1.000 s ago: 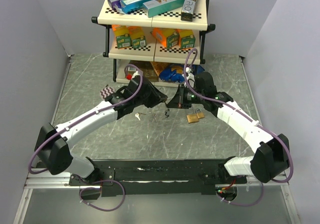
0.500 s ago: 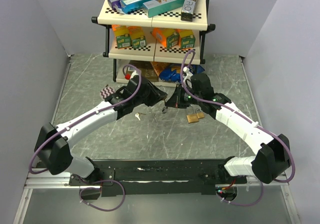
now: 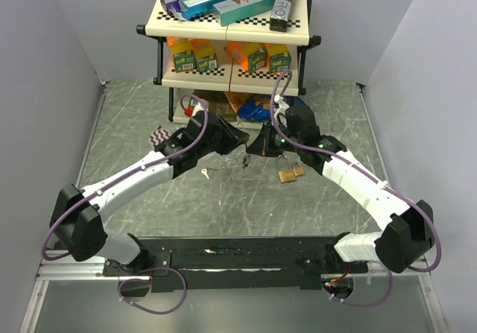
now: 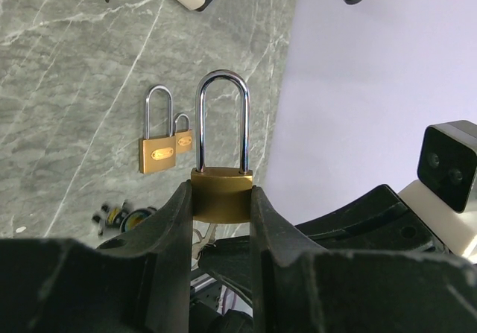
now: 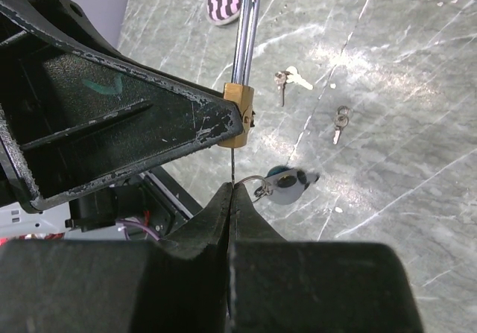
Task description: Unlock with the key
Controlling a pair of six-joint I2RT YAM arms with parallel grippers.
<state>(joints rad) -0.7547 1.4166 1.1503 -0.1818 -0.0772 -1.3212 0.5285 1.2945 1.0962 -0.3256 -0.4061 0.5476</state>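
My left gripper is shut on the body of a brass padlock. It holds the lock off the table, with the steel shackle pointing away from the wrist. My right gripper is shut on the key. The thin blade runs up to the underside of the padlock. A ring with a blue tag hangs from the key. In the top view the left gripper and the right gripper meet tip to tip in front of the shelf.
Two more brass padlocks lie on the marble table right of centre. Loose keys lie left of centre. A checkered object sits at the left. A stocked shelf rack stands at the back.
Both grippers have drifted slightly toward the shelf while staying tip to tip. The hanging key tag has shifted with them. Neither grip has changed.
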